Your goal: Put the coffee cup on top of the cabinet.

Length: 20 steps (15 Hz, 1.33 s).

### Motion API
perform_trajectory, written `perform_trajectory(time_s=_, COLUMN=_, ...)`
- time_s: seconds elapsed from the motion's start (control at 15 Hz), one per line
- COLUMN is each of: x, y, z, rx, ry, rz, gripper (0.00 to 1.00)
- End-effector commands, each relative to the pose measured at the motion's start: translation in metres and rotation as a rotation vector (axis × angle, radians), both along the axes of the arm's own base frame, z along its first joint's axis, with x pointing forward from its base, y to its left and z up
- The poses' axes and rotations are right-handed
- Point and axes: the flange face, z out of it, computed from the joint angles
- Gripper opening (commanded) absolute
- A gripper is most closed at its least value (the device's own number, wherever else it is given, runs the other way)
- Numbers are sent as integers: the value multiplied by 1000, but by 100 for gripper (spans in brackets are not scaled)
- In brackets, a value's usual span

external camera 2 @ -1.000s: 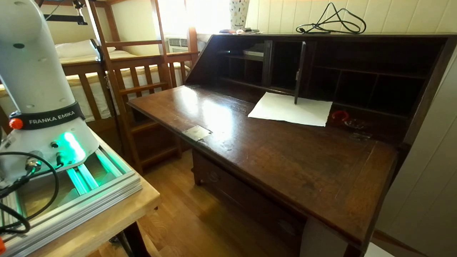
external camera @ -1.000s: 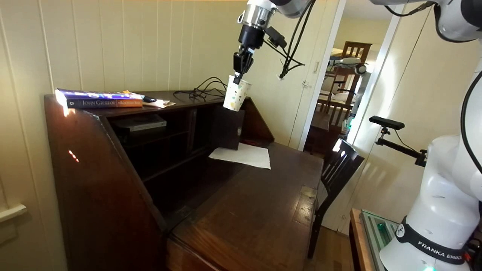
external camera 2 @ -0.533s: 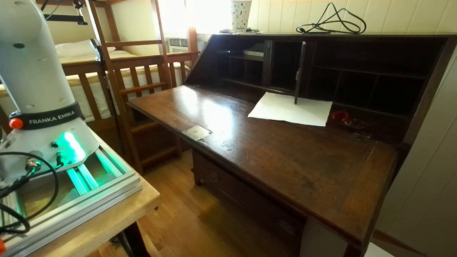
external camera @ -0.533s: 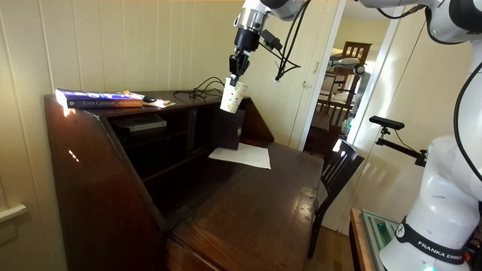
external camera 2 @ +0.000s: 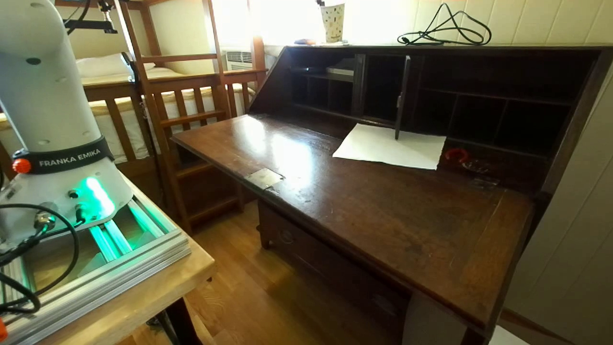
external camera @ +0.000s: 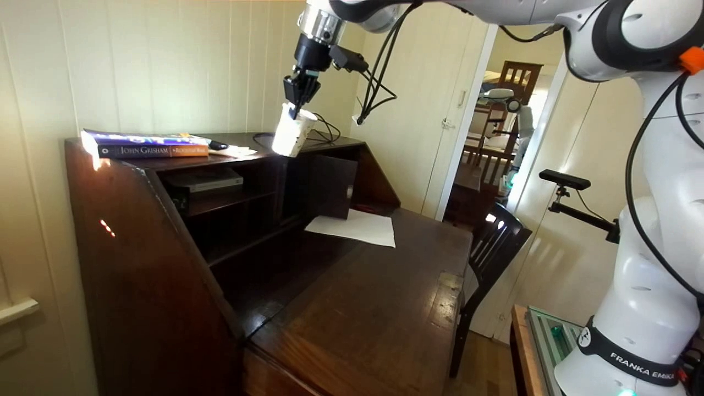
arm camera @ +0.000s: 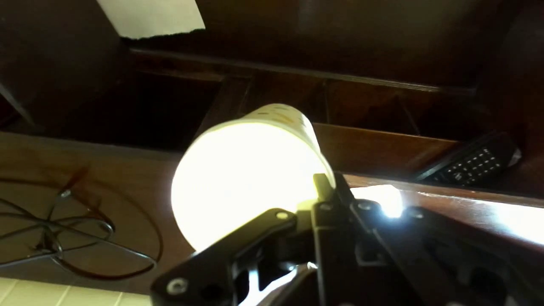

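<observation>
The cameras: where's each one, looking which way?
Exterior view: at the end near the book, facing along the cabinet; base, arm, gripper show.
Exterior view: beside the base, facing the cabinet's front; base, lower arm, gripper sliver show.
Wrist view: beside the gripper, facing down into the coffee cup; fingers show.
Exterior views share the cup and white sheet.

in an exterior view, cup [external camera: 291,133] is held tilted in gripper [external camera: 296,113], near top front edge of cabinet [external camera: 132,247]; contact unclear. on cabinet, book [external camera: 157,151] is set left of cup, cable [external camera: 328,132] behind it. paper [external camera: 358,230] is laid on leaf [external camera: 374,297], partly under door [external camera: 335,187]. chair [external camera: 511,223] is placed right of leaf, robot base [external camera: 632,308] farther right.
</observation>
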Motion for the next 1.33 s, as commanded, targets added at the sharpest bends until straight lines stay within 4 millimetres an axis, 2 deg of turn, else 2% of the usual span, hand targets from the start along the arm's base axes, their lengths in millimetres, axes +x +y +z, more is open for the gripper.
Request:
perform_trajectory(time_s=0.0, x=36, y=5, z=9, rx=-113, ry=-33, rz=31, gripper=1)
perform_trajectory(time_s=0.2, x=50, y=1, z=21, rx=-146, ry=-63, rz=54, gripper=1)
perform_trajectory(time_s=0.33, x=57, y=-3, z=25, rx=-91, ry=-89, rz=28, gripper=1)
perform_trajectory(time_s=0.4, x=45, y=0, z=18, rx=-109, ry=-75, rz=35, gripper=3)
perform_trajectory(time_s=0.6, x=51, y=-1, z=23, rx=-104, ry=-95, rz=17, gripper=1)
perform_trajectory(time_s=1.0, x=60, y=-8, z=19, rx=-54, ry=-117, rz=-92, gripper=1)
perform_trajectory(time_s=1.27, x=66, y=-14, z=6, rx=-52, ry=-112, rz=-150, gripper=1)
